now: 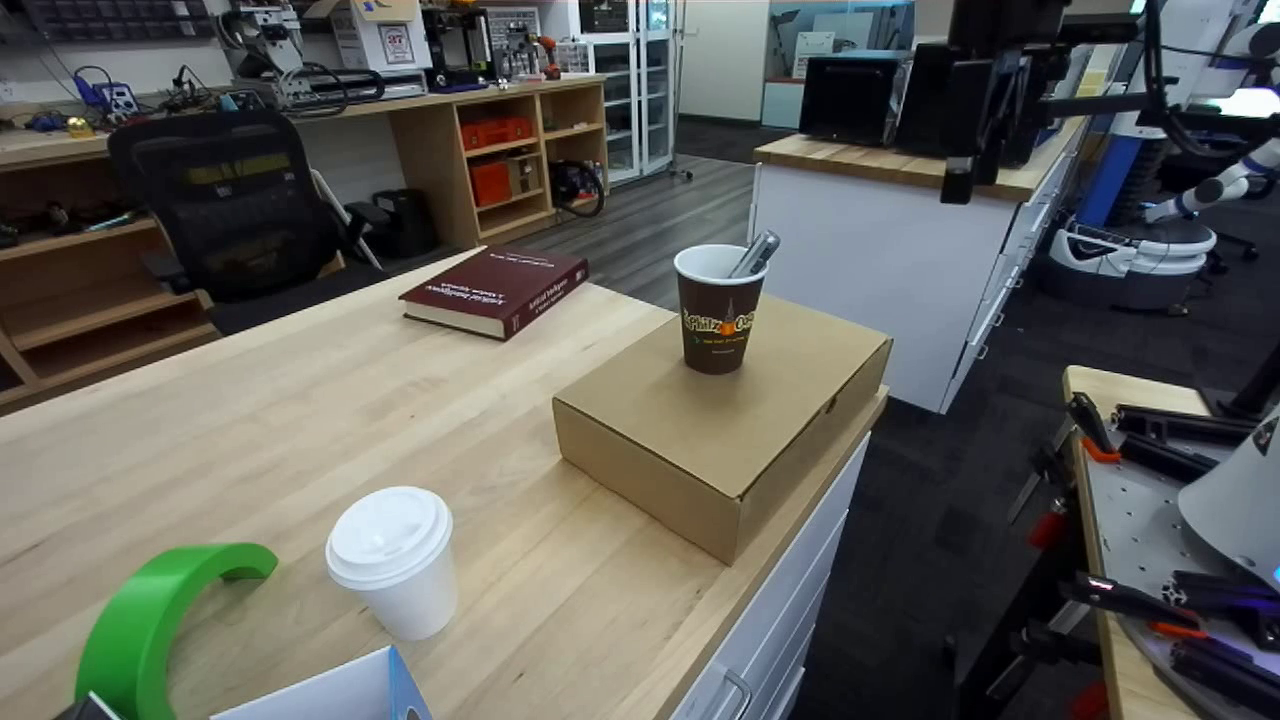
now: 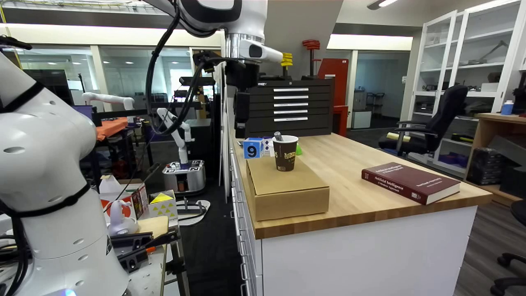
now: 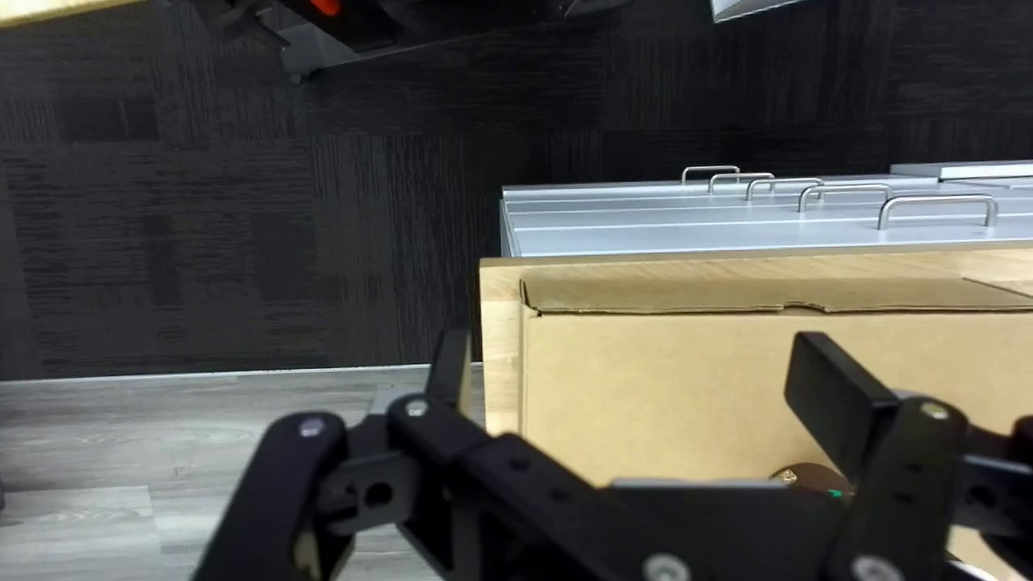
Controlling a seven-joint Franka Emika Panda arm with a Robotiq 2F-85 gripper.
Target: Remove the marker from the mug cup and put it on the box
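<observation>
The brown paper mug cup stands upright on the tan cardboard box, in both exterior views: cup [image 1: 717, 305] [image 2: 285, 155], box [image 1: 640, 400] [image 2: 291, 205]. The marker [image 1: 757, 254] [image 2: 278, 136] leans in the cup; its grey upper end sticks out above the white rim and its lower part is hidden inside. My gripper [image 3: 629, 351] is open and empty in the wrist view, above the box [image 3: 686, 403]. A sliver of the cup [image 3: 811, 476] shows beside a finger. In the exterior views the gripper [image 1: 965, 180] [image 2: 241, 129] hangs higher than the cup, apart from it.
A dark red book [image 1: 495, 285] [image 2: 411, 181] lies on the wooden table [image 1: 250, 440]. A white-lidded cup [image 1: 395, 560] and a green arch [image 1: 150, 620] stand on it. A blue block with a 9 [image 2: 252, 148] is beyond the box. The box sits near the table edge above drawers.
</observation>
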